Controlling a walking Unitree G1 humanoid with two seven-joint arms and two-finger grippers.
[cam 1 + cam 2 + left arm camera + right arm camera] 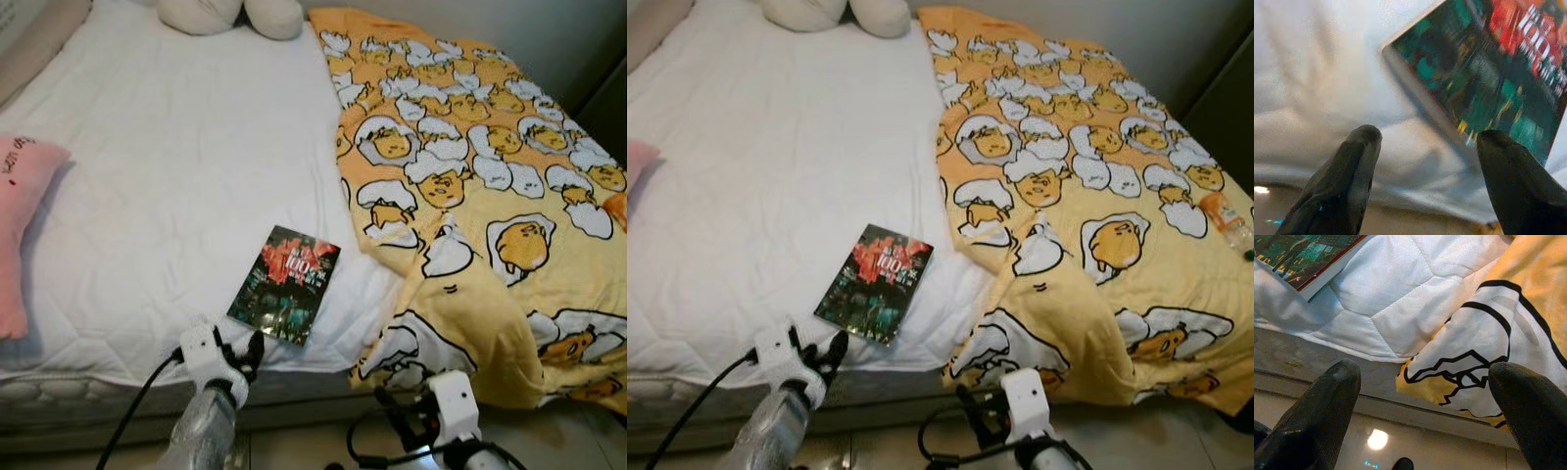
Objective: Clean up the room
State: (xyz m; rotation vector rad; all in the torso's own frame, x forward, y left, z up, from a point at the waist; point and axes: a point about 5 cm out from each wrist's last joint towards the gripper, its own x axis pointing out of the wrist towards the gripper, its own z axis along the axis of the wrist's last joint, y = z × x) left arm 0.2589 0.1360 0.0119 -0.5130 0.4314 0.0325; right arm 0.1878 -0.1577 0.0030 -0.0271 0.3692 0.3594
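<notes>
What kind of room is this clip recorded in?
Most likely a bedroom: a bed with a white quilted mattress cover, a yellow cartoon-print blanket, a pink pillow, and a book near the edge.

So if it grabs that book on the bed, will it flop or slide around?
The book looks thin, probably a paperback, so it may bend if pinched at one corner. Its cover seems glossy, so the left gripper might slip. Lying flat on the soft white mattress, it would likely slide rather than sink if pushed.

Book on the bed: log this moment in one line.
book flat near mattress edge | left gripper open, fingers just short of book | right gripper open by blanket
</notes>
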